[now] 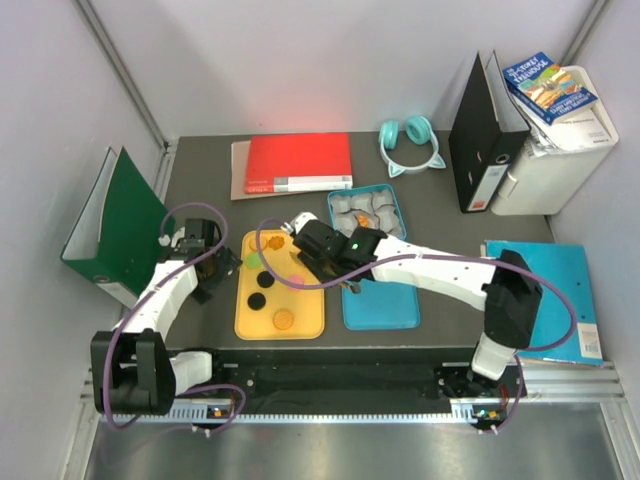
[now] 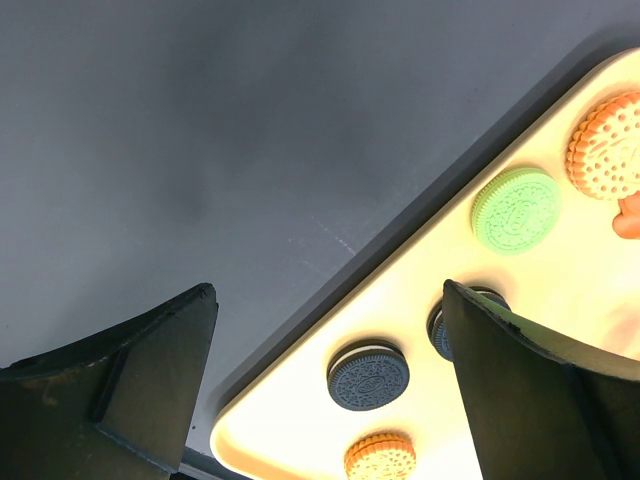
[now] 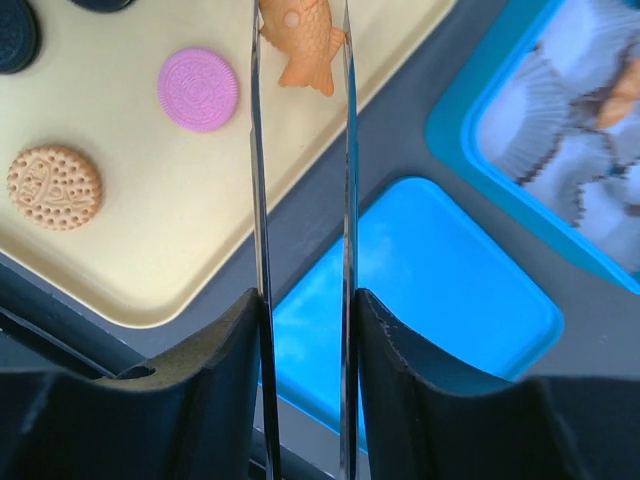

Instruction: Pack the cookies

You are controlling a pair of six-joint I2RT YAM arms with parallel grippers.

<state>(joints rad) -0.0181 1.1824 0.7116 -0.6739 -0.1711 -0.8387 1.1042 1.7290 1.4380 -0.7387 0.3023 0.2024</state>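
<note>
Several cookies lie on the yellow tray (image 1: 245, 322): green (image 2: 516, 209), orange (image 2: 606, 145), black (image 2: 368, 376), pink (image 3: 198, 88) and tan (image 3: 54, 187). My right gripper (image 3: 305, 300) is shut on metal tongs (image 3: 256, 150). The tongs' tips pinch an orange fish-shaped cookie (image 3: 303, 45) above the tray's right edge. My left gripper (image 2: 328, 295) is open and empty, hovering over the tray's left edge; its right finger hides part of a second black cookie (image 2: 438, 328). In the top view the left gripper (image 1: 215, 270) is left of the tray and the right gripper (image 1: 325, 250) is over its right side.
A blue container (image 1: 394, 207) with crinkled paper cups (image 3: 560, 150) stands right of the tray, one cup holding a tan piece (image 3: 625, 95). Its blue lid (image 1: 380, 305) lies in front. A red book (image 1: 298, 162), headphones (image 1: 410, 145), binders (image 1: 480, 150) and a green folder (image 1: 110, 215) ring the table.
</note>
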